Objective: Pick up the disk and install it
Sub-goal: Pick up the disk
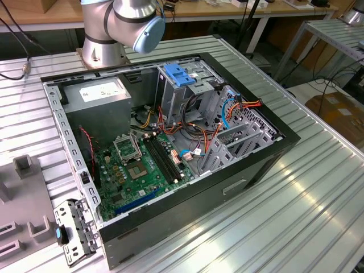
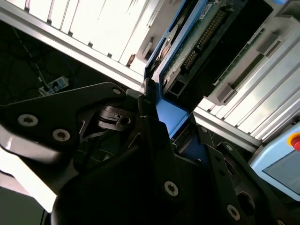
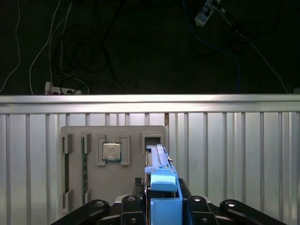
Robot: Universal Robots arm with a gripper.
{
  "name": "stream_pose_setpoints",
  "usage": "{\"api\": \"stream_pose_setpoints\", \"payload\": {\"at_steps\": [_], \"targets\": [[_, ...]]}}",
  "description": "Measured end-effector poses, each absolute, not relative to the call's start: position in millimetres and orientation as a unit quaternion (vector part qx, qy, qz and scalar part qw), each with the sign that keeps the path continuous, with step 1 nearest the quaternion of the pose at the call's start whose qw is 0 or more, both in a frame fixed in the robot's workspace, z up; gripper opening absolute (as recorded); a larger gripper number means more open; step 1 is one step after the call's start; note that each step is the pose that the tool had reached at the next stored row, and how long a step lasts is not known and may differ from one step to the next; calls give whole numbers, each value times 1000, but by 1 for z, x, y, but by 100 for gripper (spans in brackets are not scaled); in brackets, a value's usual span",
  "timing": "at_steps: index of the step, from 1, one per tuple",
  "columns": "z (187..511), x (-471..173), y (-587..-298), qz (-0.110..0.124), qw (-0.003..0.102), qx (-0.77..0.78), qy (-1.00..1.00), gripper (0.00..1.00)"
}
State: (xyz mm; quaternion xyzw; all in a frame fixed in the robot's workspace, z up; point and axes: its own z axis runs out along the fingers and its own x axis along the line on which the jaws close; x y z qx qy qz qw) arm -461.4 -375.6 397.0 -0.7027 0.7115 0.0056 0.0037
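Gripper (image 3: 163, 206) fingers are clamped narrow on the disk (image 3: 158, 161), gripping its blue side rails edge-on, probably so it can slide into a bay. Disk is over the grey parts tray (image 3: 112, 187). Open computer case (image 1: 199, 207) fills the exterior view's centre.

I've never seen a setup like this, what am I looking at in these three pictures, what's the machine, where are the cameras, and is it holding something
This is one robot arm mounted on a metal table. The exterior view, from a camera off the arm, shows an open computer case lying on that table with its motherboard exposed. The two wrist views come from cameras riding on the arm near its gripper. Both show the gripper closed on the disk, a hard drive with blue side rails. In the first wrist view a grey tray carrying a processor chip lies behind it.
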Motion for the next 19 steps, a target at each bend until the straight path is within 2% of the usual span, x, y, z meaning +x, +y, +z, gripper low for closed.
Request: {"api": "stream_pose_setpoints", "payload": {"at_steps": [19], "targets": [[411, -461, -376, 6, 3, -703, 711, 37]]}}
